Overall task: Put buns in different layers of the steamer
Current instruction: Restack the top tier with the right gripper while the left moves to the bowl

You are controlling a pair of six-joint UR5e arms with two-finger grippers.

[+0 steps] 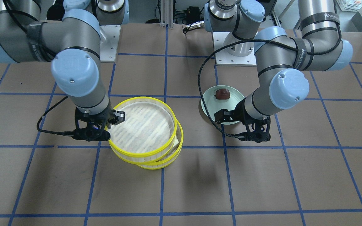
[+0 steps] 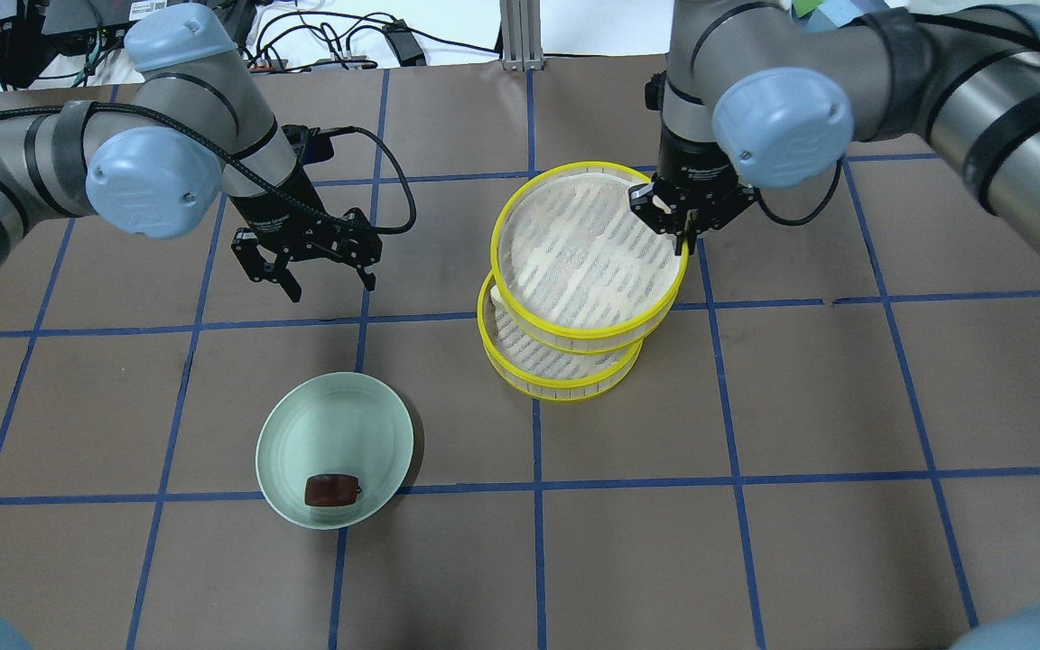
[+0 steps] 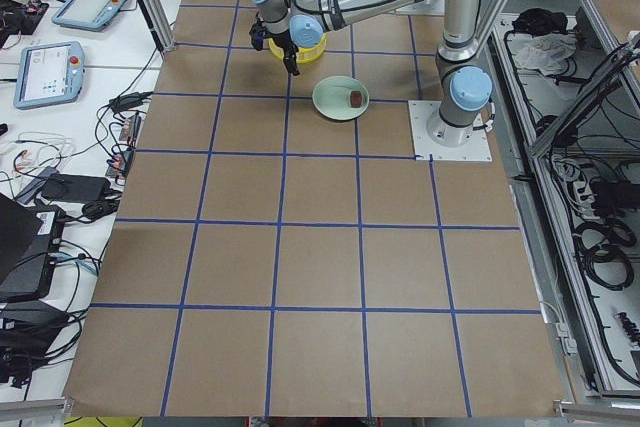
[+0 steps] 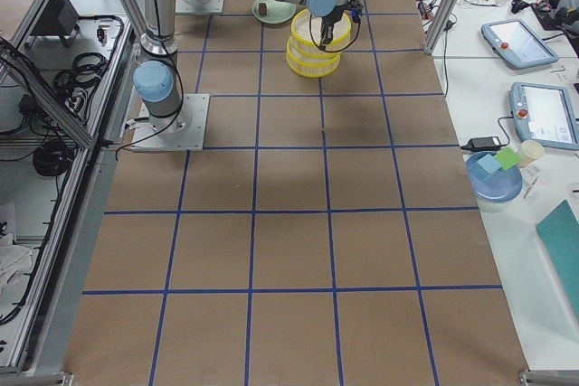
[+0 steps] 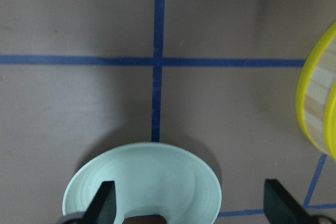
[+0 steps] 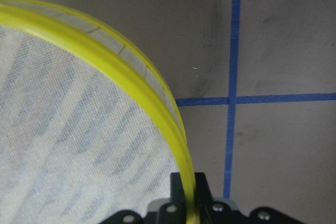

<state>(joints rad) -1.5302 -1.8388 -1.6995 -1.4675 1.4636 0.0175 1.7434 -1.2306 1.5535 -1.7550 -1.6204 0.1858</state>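
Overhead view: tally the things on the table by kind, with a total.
Steamer trays: 2, the upper tray over the lower tray.
Plates: 1, the green plate.
Buns: 1 sure, the brown bun on the plate; a pale lump in the lower tray may be another.
Total: 4, or 5 with the lump.

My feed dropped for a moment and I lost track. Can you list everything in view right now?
upper steamer tray: one, yellow-rimmed, offset over the lower tray
lower steamer tray: one, yellow-rimmed, on the table beneath
cream bun: one, cream-white, in the lower tray, mostly hidden
brown bun: one, reddish-brown, on the plate
plate: one, pale green, apart from the trays
table: one, brown with blue grid lines
left claw: one, black, open, raised near the plate
right claw: one, black, shut on the upper tray's rim
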